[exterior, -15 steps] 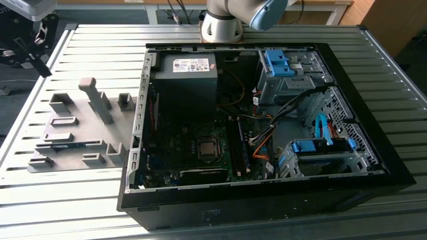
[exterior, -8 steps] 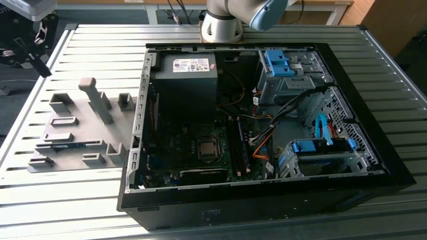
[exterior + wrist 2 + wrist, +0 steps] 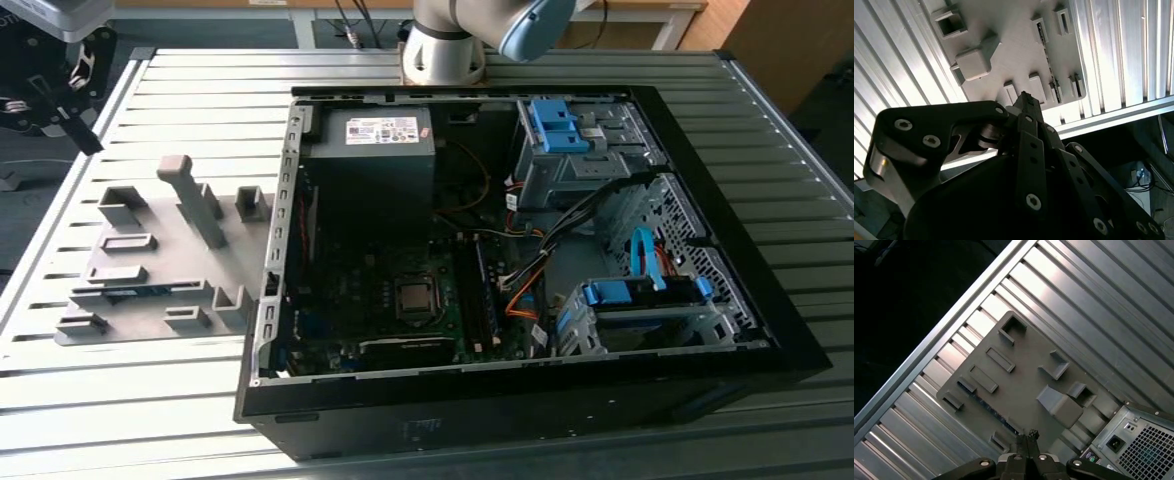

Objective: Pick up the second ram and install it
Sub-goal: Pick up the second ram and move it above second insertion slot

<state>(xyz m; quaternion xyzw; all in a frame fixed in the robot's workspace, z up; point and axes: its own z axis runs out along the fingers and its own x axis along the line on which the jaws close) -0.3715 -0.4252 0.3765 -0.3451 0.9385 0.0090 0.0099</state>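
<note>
Gripper hangs over grey tray, fingers pressed together w/ nothing btwn them. Ram sits in a long slot near one tray edge and shows as a thin blue strip, apart from gripper. Open PC case stands just beside tray, on exterior view's right.

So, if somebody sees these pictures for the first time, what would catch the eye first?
First, the open computer case on the slatted metal table, its motherboard and light-blue drive clips laid bare. At the exterior view's left of it lies a grey holder tray with a thin blue ram stick resting in one slot. In both wrist views the gripper, shut and empty, hangs above that tray.
</note>
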